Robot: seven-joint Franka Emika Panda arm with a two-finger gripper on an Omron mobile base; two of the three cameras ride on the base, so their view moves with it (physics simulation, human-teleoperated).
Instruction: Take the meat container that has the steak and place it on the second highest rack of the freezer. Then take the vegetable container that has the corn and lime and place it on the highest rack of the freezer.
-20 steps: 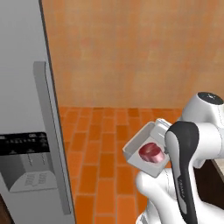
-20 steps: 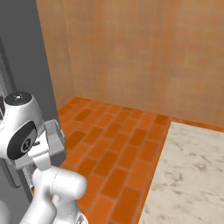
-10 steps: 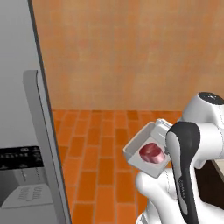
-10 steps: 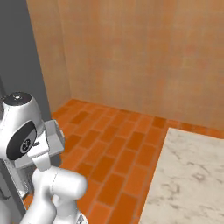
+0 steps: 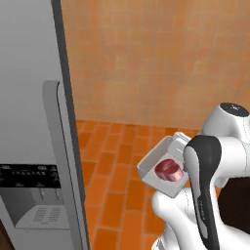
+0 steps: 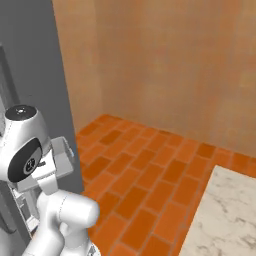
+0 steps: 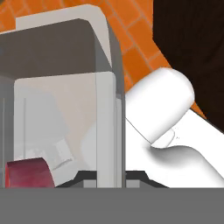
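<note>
No legible writing or brand is found; on the freezer door a dark control strip w/ tiny pale marks is seen above a recessed grey dispenser, too small to be read.

Steak: rounded red slab w/ paler pink rim, seen lying in a shallow white/translucent meat container; container is held up in the air, tilted, just in front of the arm's upper links, over the orange brick floor; in hand view the steak is seen as a dark red block at lower left, behind the clear container wall.

Gripper: fingertips are seen at the bottom in hand view, one on each side of the container's wall, but hidden by the arm in the base views; container is evidently carried at the hand, but finger closure cannot be told.

Freezer: silver-grey, door open, long vertical bar handle at its right edge; in right base view its dark grey side is seen directly behind the arm. A pale marble counter is seen at lower right.

Vs. 0.5 s ago: whole scene is shifted in both base views (freezer larger and further into frame at left) – camera/base motion; container and steak are kept at the same spot relative to the arm.
</note>
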